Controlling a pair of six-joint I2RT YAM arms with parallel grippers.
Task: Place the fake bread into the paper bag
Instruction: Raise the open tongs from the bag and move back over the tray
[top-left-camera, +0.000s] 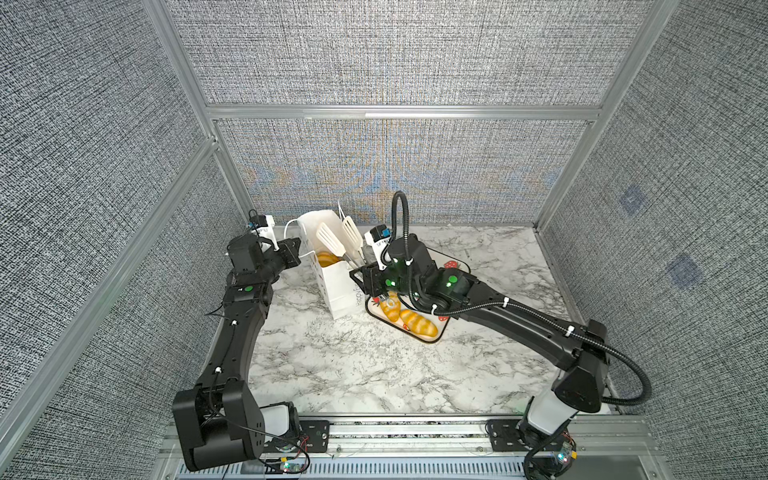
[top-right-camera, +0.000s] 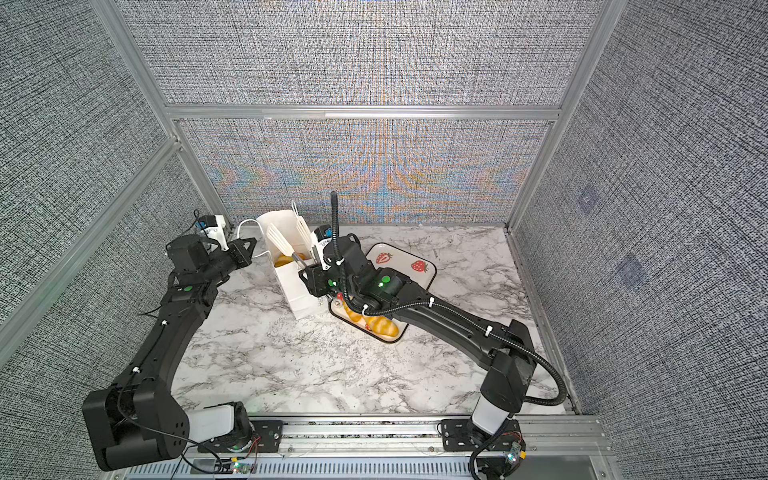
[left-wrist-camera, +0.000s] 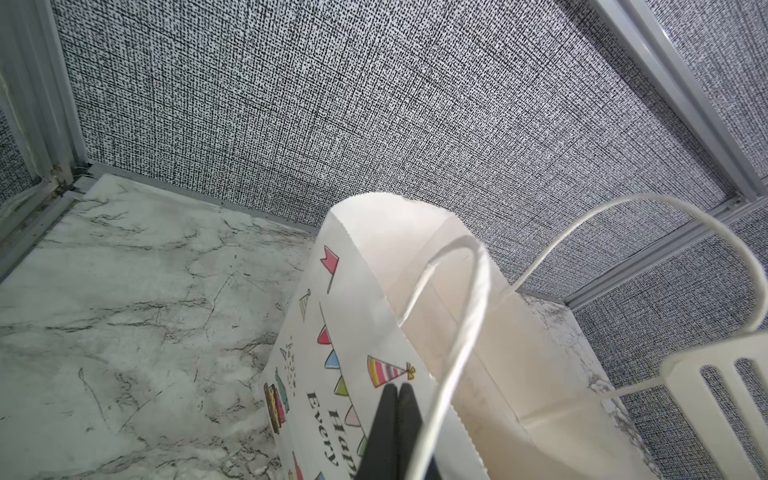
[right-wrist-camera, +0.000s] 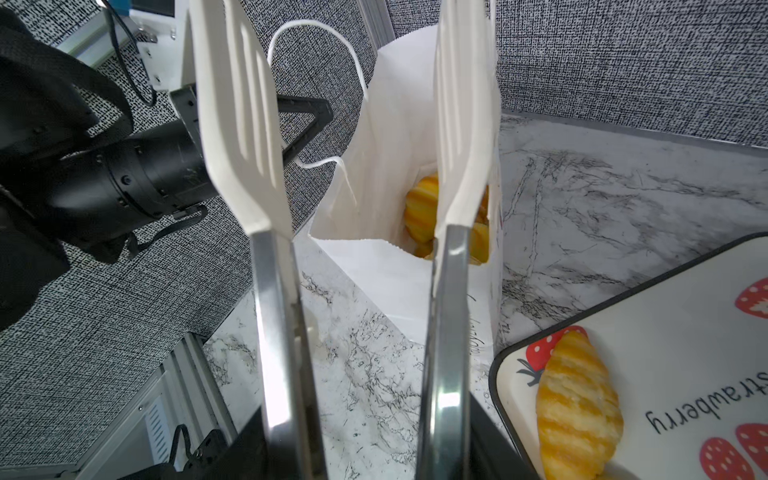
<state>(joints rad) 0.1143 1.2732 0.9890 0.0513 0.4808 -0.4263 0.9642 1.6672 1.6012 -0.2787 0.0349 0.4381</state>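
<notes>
The white paper bag (top-left-camera: 340, 291) (top-right-camera: 299, 297) stands open at the back of the table, with its printed side (left-wrist-camera: 353, 299) facing the left wrist camera. Fake bread (top-left-camera: 328, 259) (right-wrist-camera: 422, 212) lies inside it. Two more striped golden loaves (top-left-camera: 419, 322) (top-right-camera: 384, 325) rest on the strawberry tray (top-right-camera: 399, 266), one of them (right-wrist-camera: 577, 407) near the tray's corner. My left gripper (top-left-camera: 296, 245) (left-wrist-camera: 397, 392) is shut on the bag's cord handle, left of the bag. My right gripper (top-left-camera: 365, 276) (right-wrist-camera: 370, 432) clasps white-tipped metal tongs (top-left-camera: 330, 241) (right-wrist-camera: 237, 124). The tips are spread above the bag's mouth with nothing between them.
The tray (top-left-camera: 455, 266) sits just right of the bag, partly under my right arm. Grey fabric walls with aluminium rails close in the back and both sides. Bare marble tabletop (top-left-camera: 353, 365) stretches in front of the bag and tray.
</notes>
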